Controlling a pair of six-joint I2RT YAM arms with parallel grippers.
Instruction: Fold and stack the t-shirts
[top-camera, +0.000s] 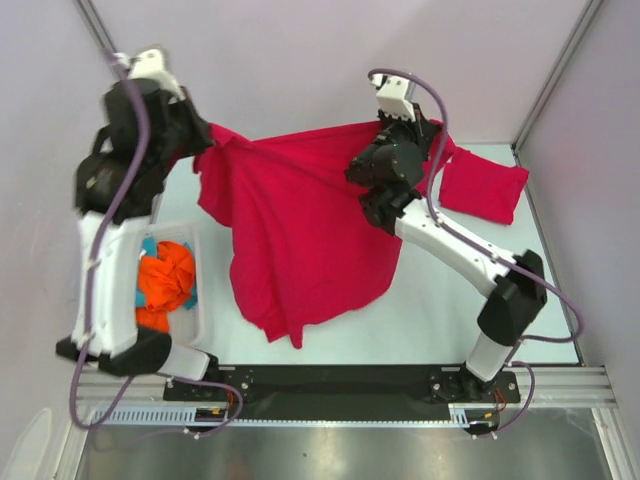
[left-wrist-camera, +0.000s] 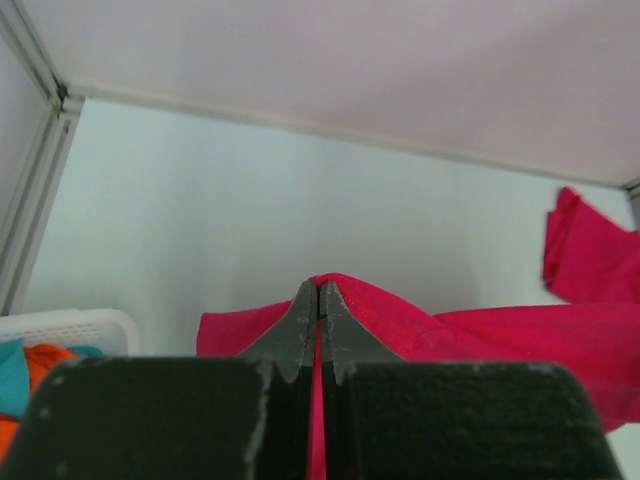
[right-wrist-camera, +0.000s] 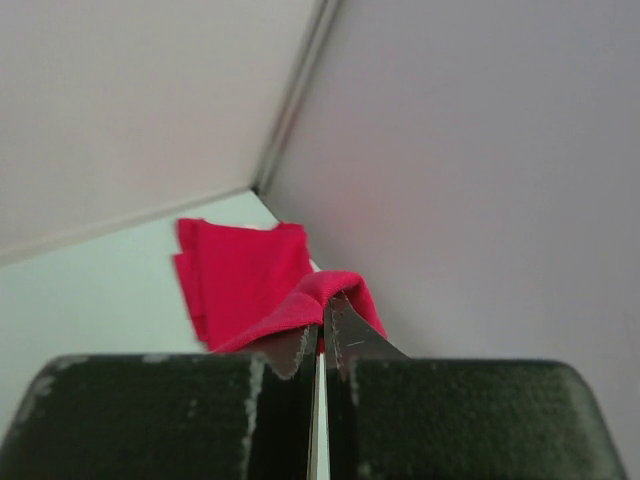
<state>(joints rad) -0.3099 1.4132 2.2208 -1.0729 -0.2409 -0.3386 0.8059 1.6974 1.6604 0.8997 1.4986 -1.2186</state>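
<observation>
Currently both the left gripper (left-wrist-camera: 318, 292) and right gripper (right-wrist-camera: 322, 318) pinch the shirt (top-camera: 290, 235), hung mid-frame; folded shirt (top-camera: 485, 187) upper right. Risk: thin edge grips may slip, dropping it crumpled.

We see bright, soft, even light falling from above in all three views. Shadows on the pale desk (top-camera: 430, 310) under the red t-shirt (top-camera: 300, 230) are faint. The overhead view is sharp except for the blurred left arm. In the wrist views, the left gripper (left-wrist-camera: 318, 300) and right gripper (right-wrist-camera: 322, 325) loom dark and slightly blurred at the near edge.
</observation>
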